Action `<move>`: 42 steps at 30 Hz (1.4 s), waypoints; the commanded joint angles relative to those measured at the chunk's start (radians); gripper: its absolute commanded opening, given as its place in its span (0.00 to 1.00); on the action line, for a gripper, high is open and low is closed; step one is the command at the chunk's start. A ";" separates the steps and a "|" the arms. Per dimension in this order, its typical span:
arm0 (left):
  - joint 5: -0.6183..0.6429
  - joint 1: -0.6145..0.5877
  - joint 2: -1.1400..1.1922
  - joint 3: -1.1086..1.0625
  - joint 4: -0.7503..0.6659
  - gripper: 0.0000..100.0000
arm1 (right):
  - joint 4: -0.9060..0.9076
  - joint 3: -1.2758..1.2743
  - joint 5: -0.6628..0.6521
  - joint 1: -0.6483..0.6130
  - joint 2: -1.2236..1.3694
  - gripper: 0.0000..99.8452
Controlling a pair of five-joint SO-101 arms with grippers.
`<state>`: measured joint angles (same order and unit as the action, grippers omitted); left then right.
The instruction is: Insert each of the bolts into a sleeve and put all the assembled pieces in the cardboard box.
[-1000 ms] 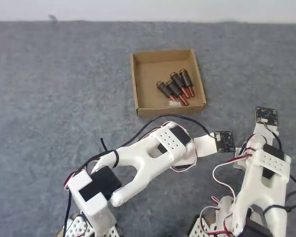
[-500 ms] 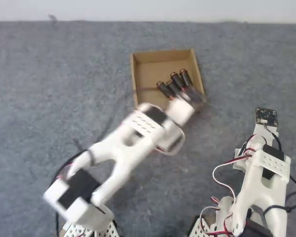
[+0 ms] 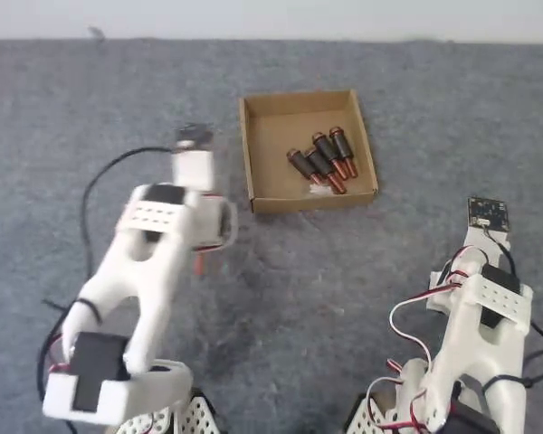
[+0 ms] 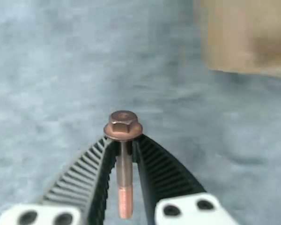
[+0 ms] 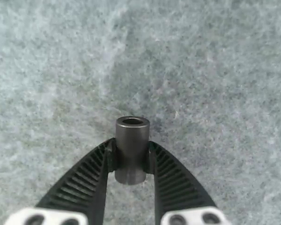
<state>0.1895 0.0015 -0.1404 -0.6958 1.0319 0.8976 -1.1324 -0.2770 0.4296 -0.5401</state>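
Now the left end effector [image 4: 124, 141], clamping a bolt [image 4: 123, 129], has swung leftward.

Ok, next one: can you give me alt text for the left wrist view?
The left gripper is shut on a copper-coloured bolt, its ribbed fingers pinching the shank just under the hex head. Grey carpet lies below, with part of the cardboard box beyond.
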 commanded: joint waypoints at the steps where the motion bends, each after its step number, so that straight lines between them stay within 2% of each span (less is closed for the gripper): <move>1: 0.008 -0.150 -0.063 -0.085 -0.120 0.01 | -0.019 0.005 -0.014 -0.012 -0.002 0.01; 4: 0.015 -0.210 -0.072 -0.162 -0.203 0.01 | -0.019 0.005 -0.014 -0.012 -0.002 0.01; 9: 0.051 -0.262 -0.068 -0.163 -0.221 0.01 | -0.033 0.005 -0.012 -0.015 -0.002 0.01; 12: 0.049 -0.298 -0.063 -0.177 -0.261 0.01 | -0.047 -0.006 -0.012 -0.050 -0.002 0.01; 19: 0.048 -0.377 -0.072 -0.236 -0.259 0.01 | -0.061 -0.008 -0.012 -0.159 -0.013 0.01; 24: 0.048 -0.428 -0.072 -0.248 -0.258 0.01 | -0.065 0.101 -0.012 -0.223 -0.004 0.01; 31: 0.048 -0.425 -0.072 -0.251 -0.261 0.01 | -0.278 0.209 -0.011 -0.226 -0.004 0.01; 38: 0.048 -0.425 -0.072 -0.252 -0.261 0.01 | -0.644 0.207 -0.012 -0.229 -0.002 0.01; 42: 0.048 -0.423 -0.072 -0.254 -0.261 0.01 | -0.776 0.207 -0.012 -0.278 -0.002 0.01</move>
<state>0.2325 -0.4158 -0.1665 -0.9490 0.7833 0.2225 -0.9897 -0.2770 0.1872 -0.5370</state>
